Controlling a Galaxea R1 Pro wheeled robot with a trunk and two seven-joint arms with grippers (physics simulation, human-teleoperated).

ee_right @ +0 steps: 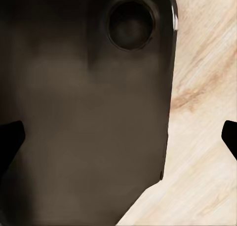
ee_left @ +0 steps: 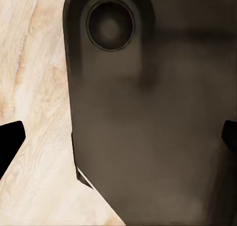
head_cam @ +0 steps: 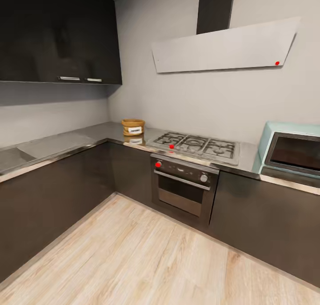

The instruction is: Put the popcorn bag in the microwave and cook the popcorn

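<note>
The tan popcorn bag (head_cam: pixel 133 127) with its white label stands on the grey steel countertop (head_cam: pixel 66 143) in the far corner, left of the hob. At the right edge of the head view, the mint-blue microwave (head_cam: pixel 291 152) sits on the counter with its dark door closed. No popcorn kernels can be made out at this distance. My left gripper (ee_left: pixel 118 142) is open, its dark fingertips (ee_left: pixel 10 139) wide apart over a dark robot part and wood floor. Likewise my right gripper (ee_right: pixel 118 142) is open, fingertips (ee_right: pixel 229 137) spread, holding nothing.
A steel gas hob (head_cam: pixel 195 146) lies between bag and microwave, above a built-in oven (head_cam: pixel 184 187). Dark upper cabinets (head_cam: pixel 58 34) hang at the left and a slanted hood (head_cam: pixel 222 47) over the hob. Pale wood floor (head_cam: pixel 133 260) stretches in front of the cabinets.
</note>
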